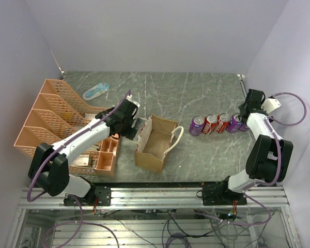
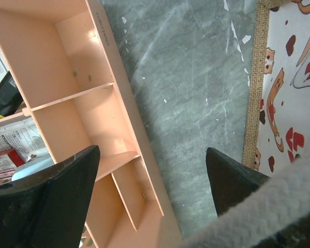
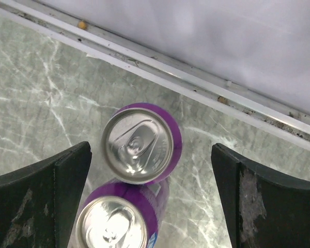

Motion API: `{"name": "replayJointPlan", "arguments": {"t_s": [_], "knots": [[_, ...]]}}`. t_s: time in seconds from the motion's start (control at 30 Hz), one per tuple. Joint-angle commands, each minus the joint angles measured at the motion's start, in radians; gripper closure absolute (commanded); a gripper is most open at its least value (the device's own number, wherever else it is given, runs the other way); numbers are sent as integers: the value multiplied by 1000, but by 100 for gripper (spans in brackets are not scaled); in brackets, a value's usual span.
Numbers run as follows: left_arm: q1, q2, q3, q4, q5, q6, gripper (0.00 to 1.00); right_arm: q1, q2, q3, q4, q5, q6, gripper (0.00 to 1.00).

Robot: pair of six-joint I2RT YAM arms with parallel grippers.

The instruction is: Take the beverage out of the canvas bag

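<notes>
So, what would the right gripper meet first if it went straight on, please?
Most likely the top of the purple can standing between the right gripper's open fingers, though depth is unclear.

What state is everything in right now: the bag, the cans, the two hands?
Bag: upright, mouth open, no drink visible inside.
Cans: standing in a row, outside bag.
Left hand: open, beside bag.
Right hand: open, above purple cans.

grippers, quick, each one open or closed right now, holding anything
Left gripper: open, holding nothing; the rope handle of the canvas bag crosses one finger.
Right gripper: open, above a purple can, not gripping it.
</notes>
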Motion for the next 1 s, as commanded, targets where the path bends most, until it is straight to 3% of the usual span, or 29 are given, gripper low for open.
{"name": "replayJointPlan", "arguments": {"t_s": [0.0,0.07,0.23,0.33,0.47,0.7,0.8,0.97], "knots": [[-8,-41,26,18,18,-5,5,63,-44,50,-51,108,-46,0],[-8,-65,19,30,23,-4,1,114,-44,91,-92,170,-69,0],[-8,-142,7,59,28,-3,0,284,-69,158,-174,365,-116,0],[-8,-190,-1,80,38,1,0,403,-141,139,-147,375,-178,0],[-8,-268,-18,111,39,3,0,535,-309,17,26,113,-326,0],[-7,-442,-40,175,37,4,1,609,-566,-18,-85,-498,-412,0],[-6,-531,-15,189,72,-25,1,617,-684,36,-198,-550,-407,0],[-7,-656,159,110,114,-146,1,644,-865,173,-382,-553,-403,0]]}}
